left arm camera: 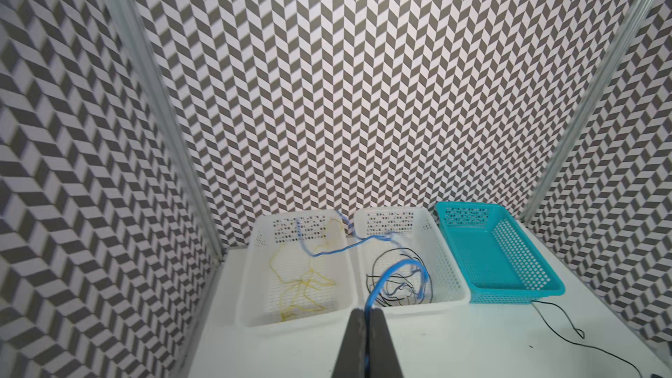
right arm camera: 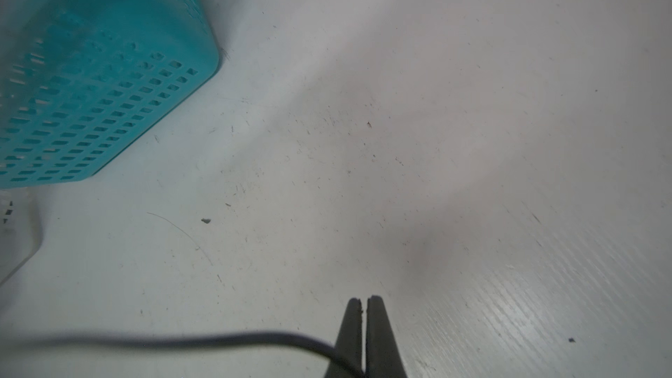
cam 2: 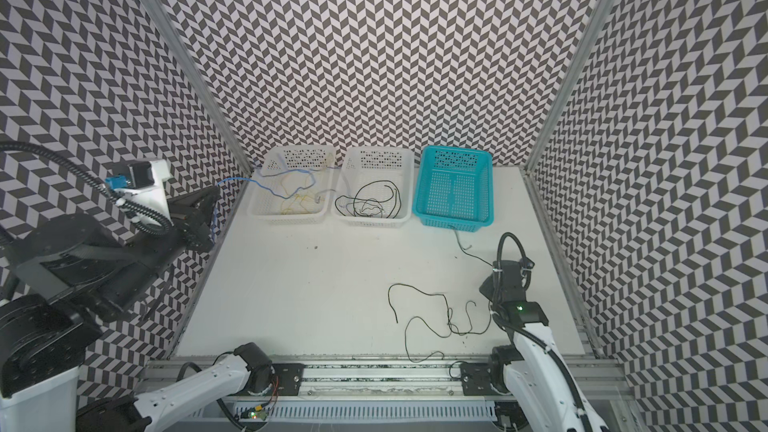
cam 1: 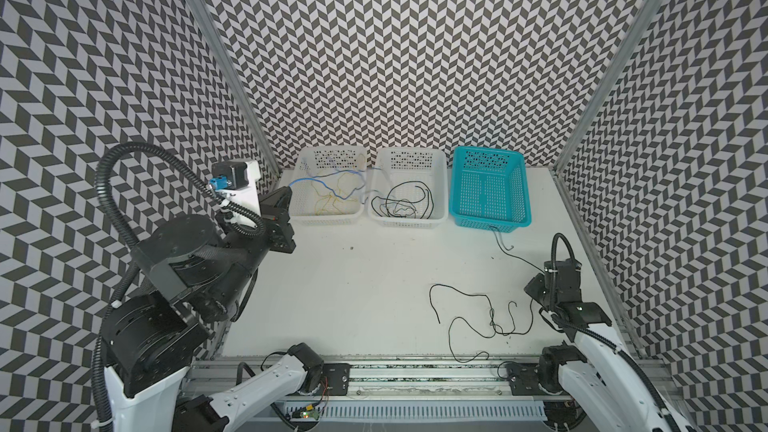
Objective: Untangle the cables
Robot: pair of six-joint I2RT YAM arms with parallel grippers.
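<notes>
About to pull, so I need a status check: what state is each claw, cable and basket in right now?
left claw: shut on blue cable
right claw: shut on black cable
blue cable: lifted, trailing into left white basket
yellow cables: tangled in left white basket
middle white basket: holds black cables
teal basket: empty

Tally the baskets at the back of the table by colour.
White baskets: 2
Teal basket: 1
Total: 3
</notes>
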